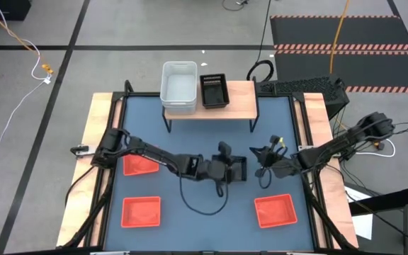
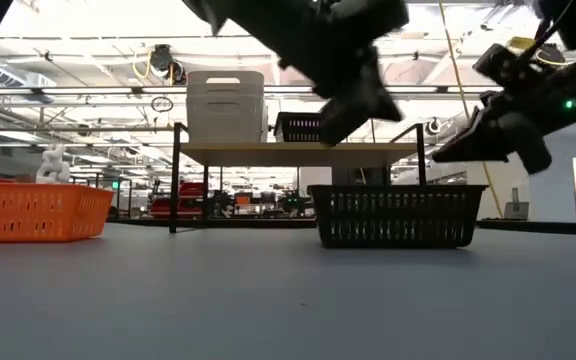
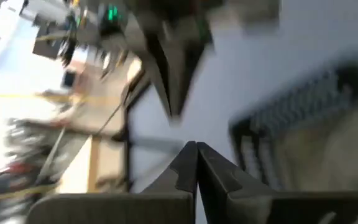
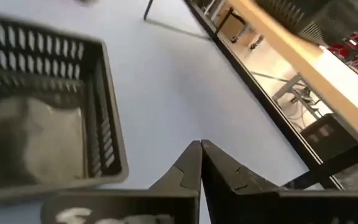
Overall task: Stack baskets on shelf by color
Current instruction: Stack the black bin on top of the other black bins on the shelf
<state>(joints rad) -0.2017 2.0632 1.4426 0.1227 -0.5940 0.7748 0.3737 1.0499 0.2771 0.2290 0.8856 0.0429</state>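
Observation:
A black basket (image 1: pixel 238 170) (image 2: pixel 398 215) stands upright on the blue table top near its middle. My left gripper (image 1: pixel 222 168) (image 3: pixel 196 150) is shut and hovers just above the basket's left end, clear of its rim in the low view. My right gripper (image 1: pixel 259 157) (image 4: pixel 201 148) is shut too and hangs above the table to the right of that basket (image 4: pixel 42 106). On the shelf (image 1: pixel 239 106) at the far edge stand white baskets (image 1: pixel 179 86) and, beside them, a black basket (image 1: pixel 214 91). Three red baskets (image 1: pixel 140 164) (image 1: pixel 141 211) (image 1: pixel 275 210) rest on the table.
The shelf's thin black legs (image 2: pixel 176 180) stand on the table's far part. Wooden side boards (image 1: pixel 98 142) border the blue top. A dark cable loops on the table (image 1: pixel 204 202) below the left arm. Bare table lies between the near red baskets.

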